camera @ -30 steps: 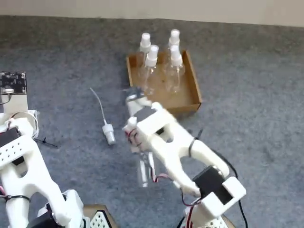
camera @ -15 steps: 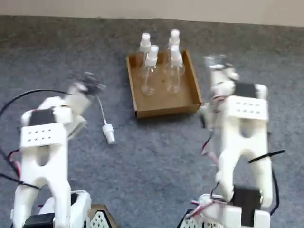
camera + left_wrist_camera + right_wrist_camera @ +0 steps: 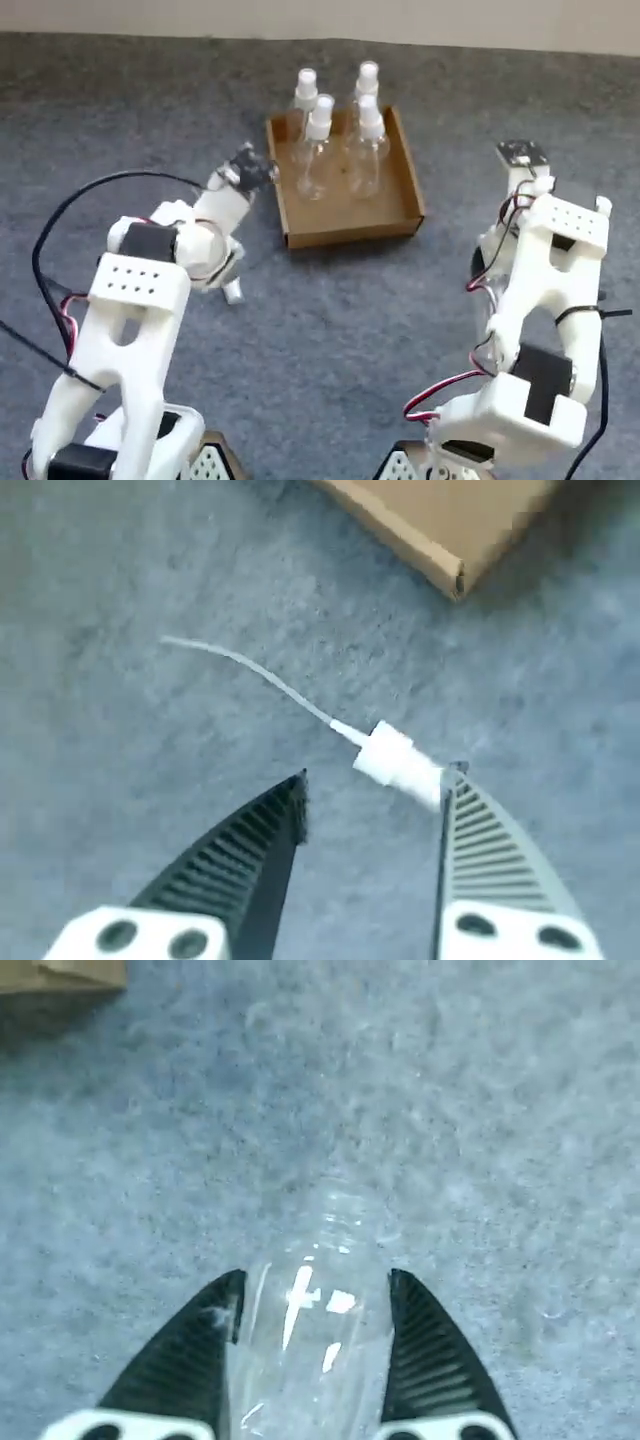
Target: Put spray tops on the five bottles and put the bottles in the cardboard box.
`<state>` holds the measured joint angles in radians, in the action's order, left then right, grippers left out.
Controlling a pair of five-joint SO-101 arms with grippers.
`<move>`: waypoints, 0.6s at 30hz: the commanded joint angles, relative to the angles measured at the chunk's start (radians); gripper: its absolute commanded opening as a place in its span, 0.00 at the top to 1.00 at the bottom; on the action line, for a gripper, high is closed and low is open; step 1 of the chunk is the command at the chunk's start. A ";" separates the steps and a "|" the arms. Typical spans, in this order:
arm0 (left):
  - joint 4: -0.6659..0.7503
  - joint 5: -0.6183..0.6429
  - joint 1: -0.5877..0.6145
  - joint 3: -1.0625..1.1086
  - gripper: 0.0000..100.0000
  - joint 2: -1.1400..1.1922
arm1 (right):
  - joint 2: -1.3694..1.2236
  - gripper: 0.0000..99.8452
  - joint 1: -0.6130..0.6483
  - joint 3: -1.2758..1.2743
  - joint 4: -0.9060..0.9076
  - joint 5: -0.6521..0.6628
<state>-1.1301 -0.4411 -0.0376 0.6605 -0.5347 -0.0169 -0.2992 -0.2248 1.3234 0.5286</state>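
A white spray top (image 3: 395, 763) with a long thin tube lies on the grey carpet. My left gripper (image 3: 375, 780) hangs open just above it, one finger close to the cap; the high view shows the same cap (image 3: 232, 292) poking out under the left arm. My right gripper (image 3: 315, 1278) is shut on a clear bottle (image 3: 310, 1330) with no top, held low over the carpet to the right of the cardboard box (image 3: 350, 232). Several clear bottles (image 3: 318, 150) with spray tops stand upright in the box.
A corner of the box (image 3: 450, 540) lies just beyond the spray top, and another corner (image 3: 60, 972) lies off from the held bottle. Open carpet lies between the two arms in front of the box.
The right arm swung from the table's middle to the right side with the bottle. The left arm came in from the left edge and now sits over the spray top.
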 commanded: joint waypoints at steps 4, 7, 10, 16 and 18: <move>0.178 0.334 -0.015 -0.018 0.81 0.275 | 0.010 1.00 -0.038 0.045 -0.018 -0.015; 0.176 0.456 -0.010 -0.065 0.81 0.403 | 0.010 1.00 -0.042 0.047 -0.019 -0.029; 0.176 0.517 0.013 -0.076 0.81 0.453 | 0.010 1.00 -0.042 0.047 -0.019 -0.029; 0.180 0.517 0.053 -0.050 0.86 0.460 | 0.010 1.00 -0.033 0.047 -0.019 -0.035; 0.181 0.485 0.054 -0.048 0.89 0.466 | 0.010 1.00 -0.033 0.047 -0.019 -0.035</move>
<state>-0.9735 0.0683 0.0008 0.6299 -0.0729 -0.0169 -0.3284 -0.2248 1.3188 0.5071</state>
